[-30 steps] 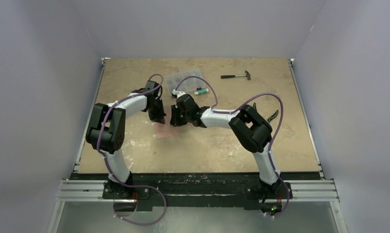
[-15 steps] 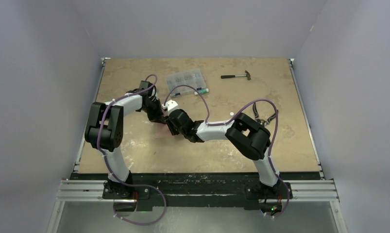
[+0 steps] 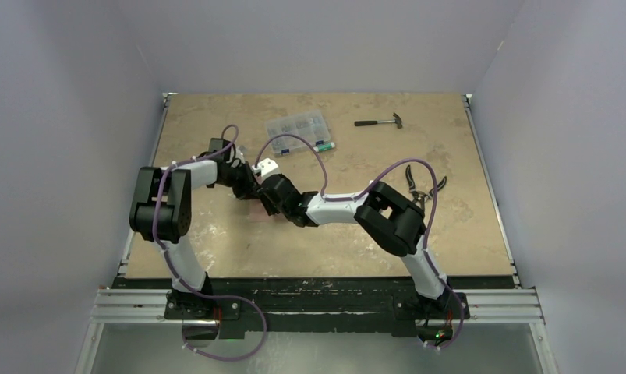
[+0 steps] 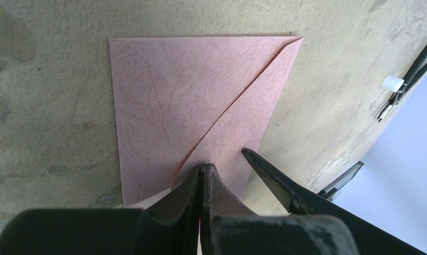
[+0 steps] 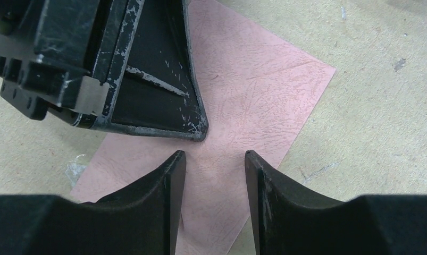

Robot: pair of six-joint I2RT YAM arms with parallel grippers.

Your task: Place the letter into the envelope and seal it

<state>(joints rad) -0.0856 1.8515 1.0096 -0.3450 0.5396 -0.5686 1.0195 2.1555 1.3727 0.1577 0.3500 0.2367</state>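
The salmon-pink envelope (image 4: 190, 95) lies flat on the table with its triangular flap folded down. In the top view only a sliver of the envelope (image 3: 256, 212) shows under the two wrists. My left gripper (image 4: 204, 166) is shut, and its tips rest on the point of the flap. My right gripper (image 5: 215, 154) is open just above the envelope (image 5: 253, 90), nothing between its fingers, right beside the left fingers (image 5: 158, 101). One right finger (image 4: 264, 170) touches down near the envelope's edge. The letter is hidden from every view.
A clear compartment box (image 3: 296, 127) and a marker (image 3: 319, 146) lie behind the grippers. A hammer (image 3: 380, 121) is at the back right. Pliers (image 3: 422, 181) lie beside the right arm's elbow. White walls close in three sides of the table.
The right gripper has swung left and toward me over the envelope, and its jaws have opened wider. The left gripper has shifted slightly left and stayed shut.
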